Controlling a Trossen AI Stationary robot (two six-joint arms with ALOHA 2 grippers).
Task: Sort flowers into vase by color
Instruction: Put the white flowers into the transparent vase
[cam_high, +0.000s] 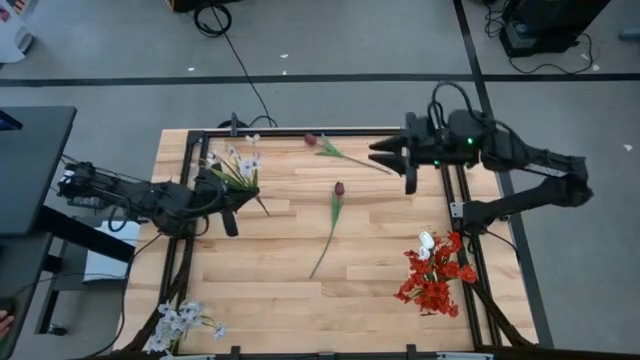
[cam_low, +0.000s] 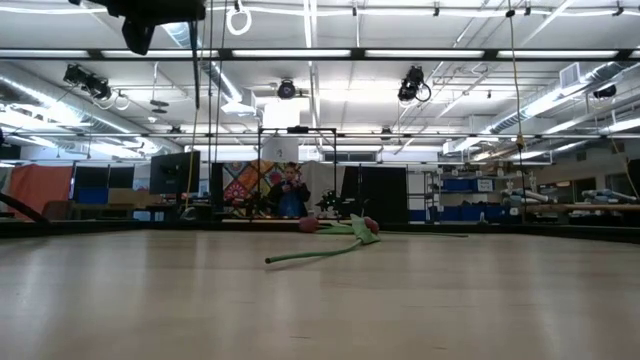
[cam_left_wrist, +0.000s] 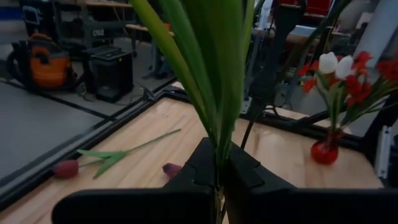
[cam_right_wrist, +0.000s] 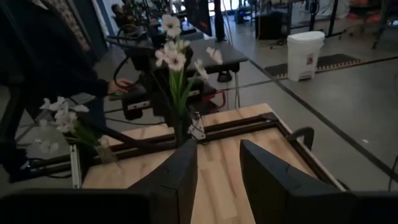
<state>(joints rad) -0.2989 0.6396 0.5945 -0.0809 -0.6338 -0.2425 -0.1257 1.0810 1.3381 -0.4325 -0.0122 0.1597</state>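
Gripping white flower spray (cam_high: 238, 165), left claw (cam_high: 232, 200) near far-left edge; right claw (cam_high: 395, 157) parted, empty.

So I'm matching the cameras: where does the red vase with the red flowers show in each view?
High view: red vase at the table's lower right corner.
Low view: not in it.
Left wrist view: at the right, on the wood.
Right wrist view: not in it.
Shared landmark: the maroon tulip.

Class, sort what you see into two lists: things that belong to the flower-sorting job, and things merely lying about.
Job: white spray in left gripper; two maroon tulips; red vase of flowers; white flowers.
Lying about: floor cable; white bin; orange vacuum.
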